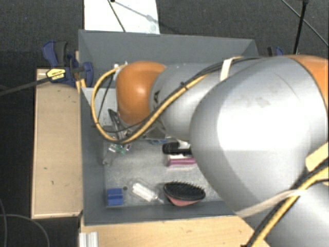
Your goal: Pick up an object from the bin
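Gripper (117,147) is low at 9 o'clock in the bin (92,189), under the orange wrist cover (136,91). I can't tell if it's spread or closed because the arm hides it. There's a small greenish bit (119,150) at its tip, can't identify it. Blue block (114,196) is at 7 o'clock, clear bottle (144,192) just beside it, black hairbrush (184,192) at 6, pink bar (180,161) near centre.

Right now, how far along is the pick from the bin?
Done: nothing looks lifted; the brush, blue block and pink bar lie on the bin floor. In hand: the hand sits low by the bin's left wall. Left: the grasp and lift, as far as I can see.
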